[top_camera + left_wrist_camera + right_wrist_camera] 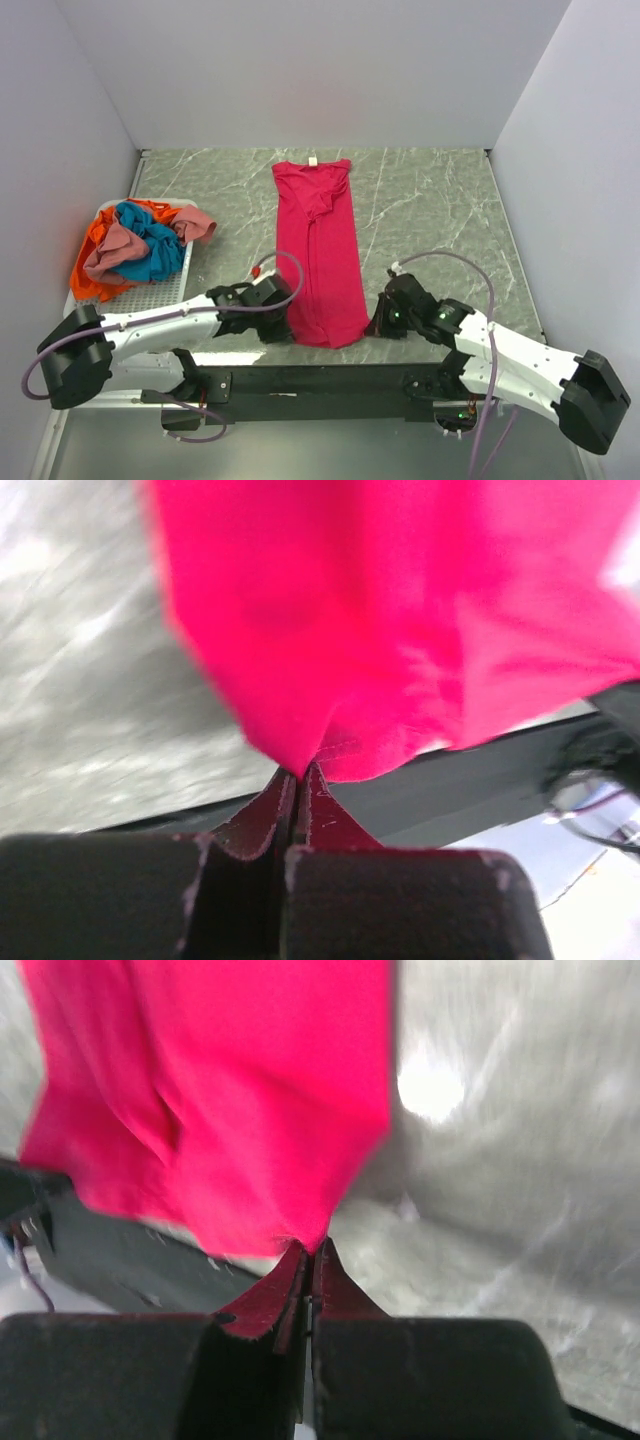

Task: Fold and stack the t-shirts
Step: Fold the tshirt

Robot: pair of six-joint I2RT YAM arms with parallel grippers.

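A bright magenta-pink t-shirt (325, 250) lies in a long narrow strip down the middle of the marble table, collar at the far end. My left gripper (288, 328) is shut on its near left corner; the wrist view shows the cloth (400, 630) pinched at my closed fingertips (298, 775). My right gripper (372, 326) is shut on its near right corner, the cloth (230, 1100) pinched between the fingertips (312, 1250). Orange (88, 268), teal-blue (150, 245) and dusty pink (115, 255) t-shirts lie crumpled in a heap at the left.
A white slatted basket (165, 285) holds the heap at the table's left edge. A black base rail (320, 380) runs along the near edge between the arms. White walls enclose the marble table (430, 210) on three sides.
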